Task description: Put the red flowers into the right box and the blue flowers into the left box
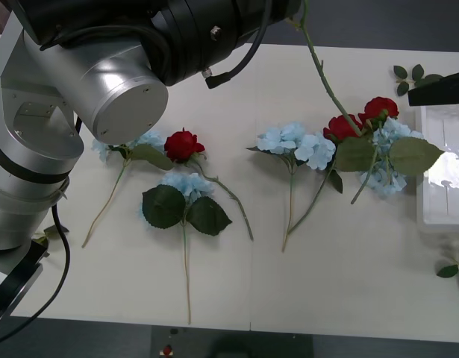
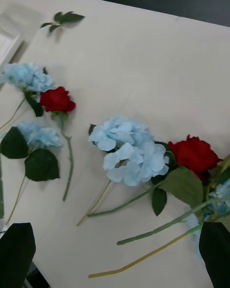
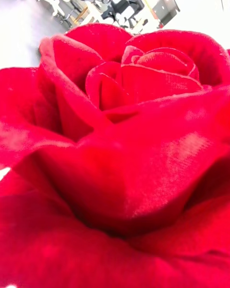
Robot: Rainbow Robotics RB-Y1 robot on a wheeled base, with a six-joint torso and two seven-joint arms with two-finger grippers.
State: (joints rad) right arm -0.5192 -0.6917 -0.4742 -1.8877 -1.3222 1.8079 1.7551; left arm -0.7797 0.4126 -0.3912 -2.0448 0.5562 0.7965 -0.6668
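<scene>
**Front view.** The left arm [image 1: 125, 82] is extended across the top of the picture. A long green stem [image 1: 322, 74] runs down from the top edge, and its lower end lies over the right-hand cluster of flowers. Red flowers [image 1: 183, 144] and blue flowers [image 1: 296, 143] lie on the table [image 1: 348, 283] in two groups. One rose is in the left group and two are in the right group, mixed with blue clusters. The right box [image 1: 442, 171] is located at the right edge of the table. No flowers are seen in the part of it that shows.

**Right wrist view.** The right gripper [image 2: 116, 225] is held above the table near the right-hand group. Its two black fingers are spread wide apart and nothing is between them. A corner of the left box [image 2: 7, 33] is seen at the far end of the table, beyond the left group. A loose leaf sprig [image 2: 62, 18] lies near it.

**Left wrist view.** A red bloom [image 3: 124, 139] is seen very close to the camera. Whether the left gripper is clamped on it cannot be told.
</scene>
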